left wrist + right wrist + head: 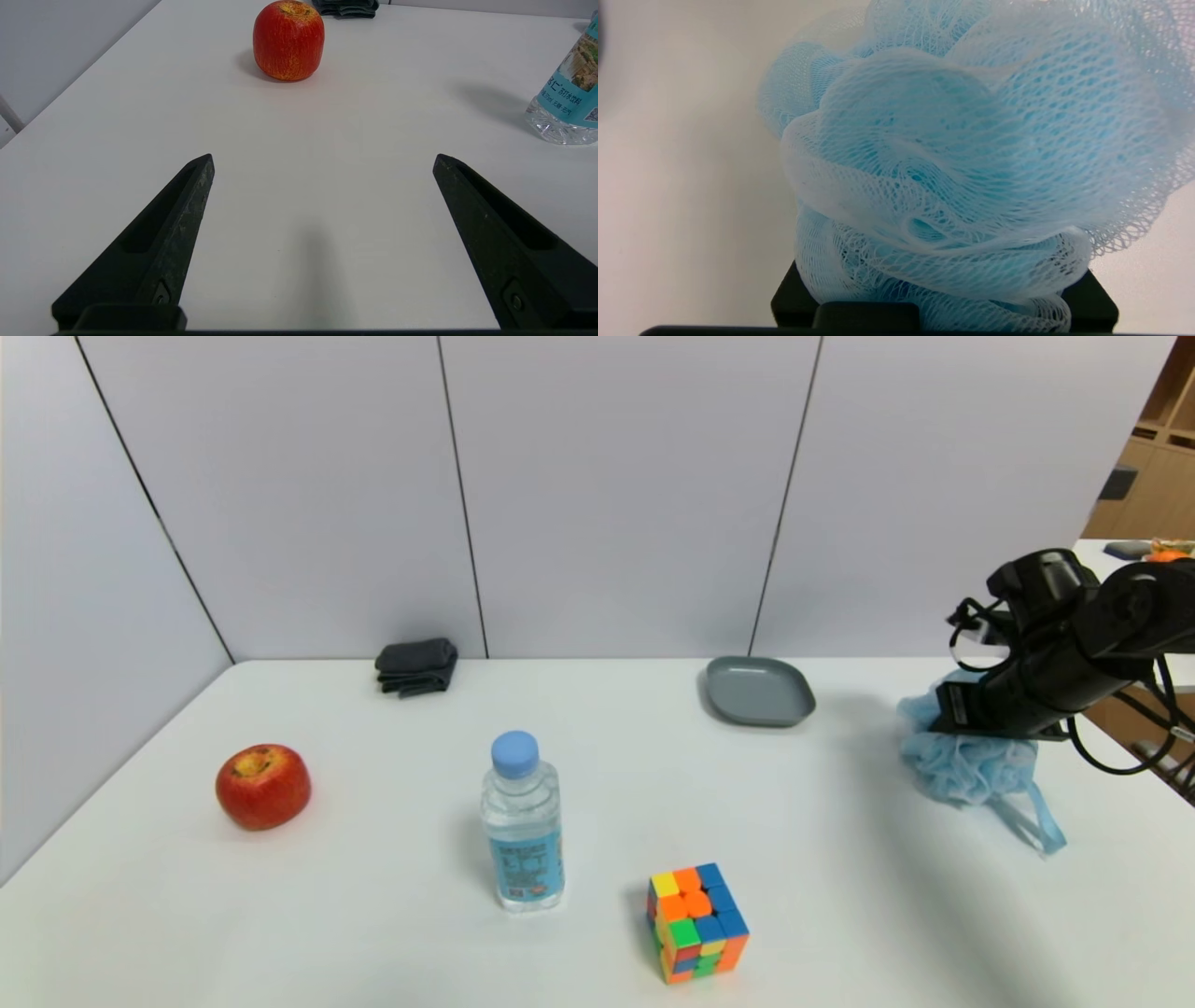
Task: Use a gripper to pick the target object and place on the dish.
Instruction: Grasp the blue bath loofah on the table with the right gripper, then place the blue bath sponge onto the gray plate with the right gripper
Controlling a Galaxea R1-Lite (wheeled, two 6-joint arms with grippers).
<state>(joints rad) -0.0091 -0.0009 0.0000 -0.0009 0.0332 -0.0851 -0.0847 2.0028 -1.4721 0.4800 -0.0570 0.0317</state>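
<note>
The light blue mesh bath pouf (966, 770) is at the table's right side, its blue ribbon loop (1032, 817) trailing down toward the table. My right gripper (971, 728) reaches in from the right and is shut on the pouf's top, its fingers buried in the mesh. In the right wrist view the pouf (971, 154) fills the picture and narrows between the black finger bases. The grey rounded-square dish (758, 692) lies bare at the back, left of the pouf. My left gripper (323, 158) is open over bare table, out of the head view.
A red apple (263, 786) sits at the left, a water bottle (522, 821) in the middle and a multicoloured puzzle cube (696, 922) near the front. A folded dark grey cloth (416, 666) lies by the back wall. The table's right edge is close to the right of the pouf.
</note>
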